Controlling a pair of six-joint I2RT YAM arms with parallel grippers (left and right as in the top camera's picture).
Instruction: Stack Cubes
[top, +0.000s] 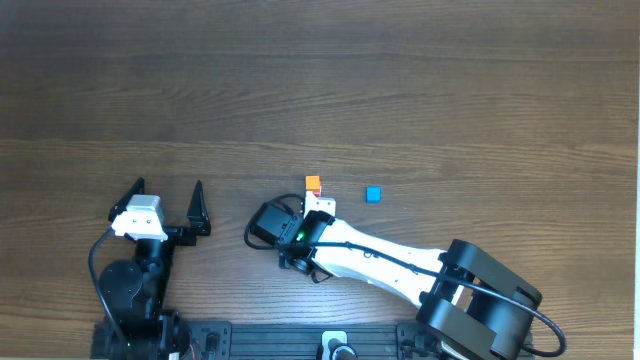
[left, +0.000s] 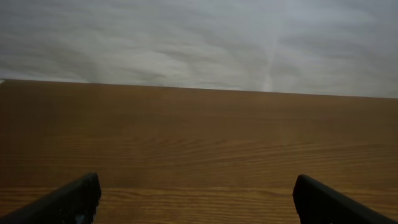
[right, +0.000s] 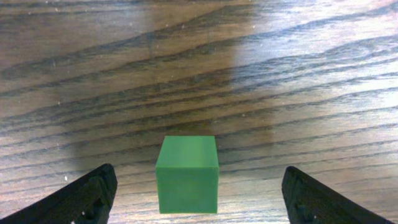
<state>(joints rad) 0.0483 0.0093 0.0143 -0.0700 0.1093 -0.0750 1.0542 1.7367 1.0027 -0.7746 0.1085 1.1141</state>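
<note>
Four cubes are on the desk (top: 320, 70), a pinkish-red one under the orange one. The green cube (right: 187, 174) sits on the wood between the fingers of the right end effector (right: 200, 198). Those fingers stand wide apart with margin on either side, the cube a little nearer one of them, and nothing is clamped. In the top view the orange cube (top: 313, 183) lies just above centre, right at the tip of that arm's wrist. The blue cube (top: 373, 194) is near it to the right, not touching. The left end effector (top: 167, 200), at the lower left of the top view, is likewise spread, holds nothing, and is well apart from all cubes.

Step in hand, as judged: grasping the green cube. Recommendation: centre the cube between the fingers, keep them square to its flat faces, descend until the pads cover its sides, then close evenly. Lift straight so as not to nudge the orange cube close by.

Surface: dark wood-grain desk, flat, matte. Room: past the desk's far edge hangs a pale grey backdrop (left: 199, 37).
</note>
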